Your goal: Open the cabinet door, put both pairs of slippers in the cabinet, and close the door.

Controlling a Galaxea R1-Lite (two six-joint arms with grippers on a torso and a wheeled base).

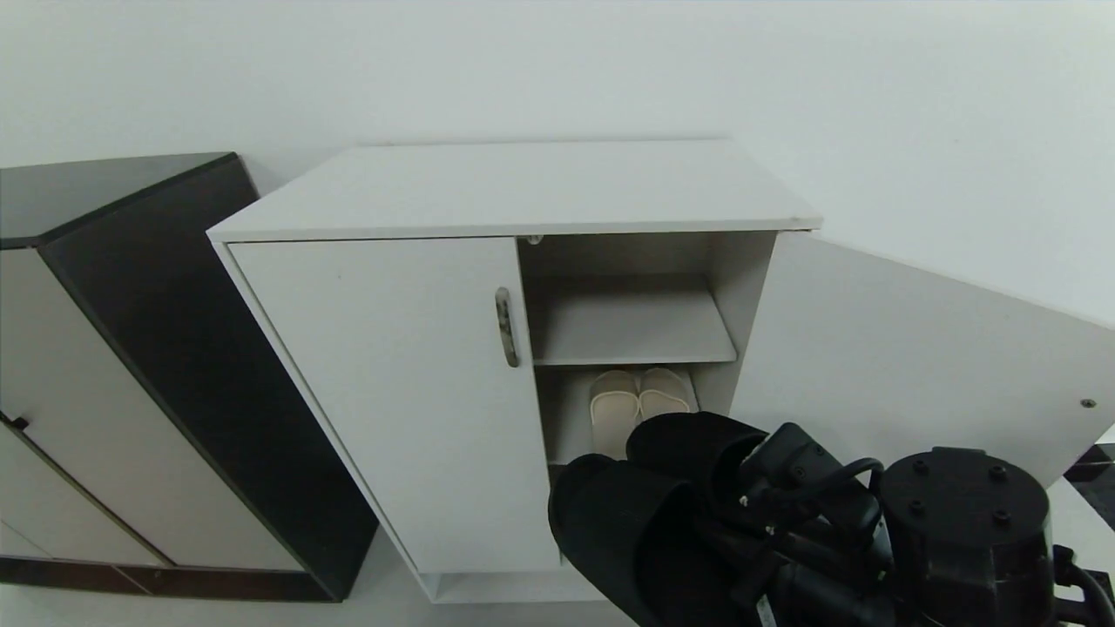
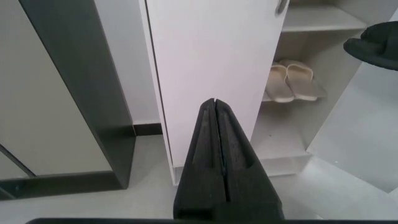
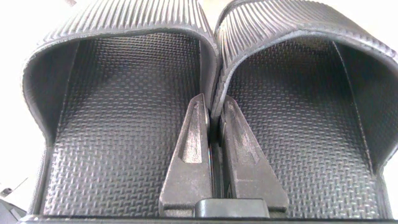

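The white cabinet [image 1: 523, 187] has its right door [image 1: 915, 348] swung wide open and its left door [image 1: 392, 383] closed. A pair of beige slippers [image 1: 640, 401] lies side by side on the lower shelf, toes inward; the left wrist view shows the beige slippers [image 2: 292, 81] too. My right gripper [image 3: 214, 118] is shut on the pair of black slippers [image 1: 645, 514], pinching their touching inner walls together. It holds them just in front of the open compartment, low down. My left gripper [image 2: 214, 106] hangs shut and empty before the closed left door.
The upper shelf [image 1: 631, 326] is bare. A metal handle [image 1: 506, 326] sits on the closed door's edge. A dark cabinet [image 1: 174, 348] stands close on the left. The open door blocks the right side.
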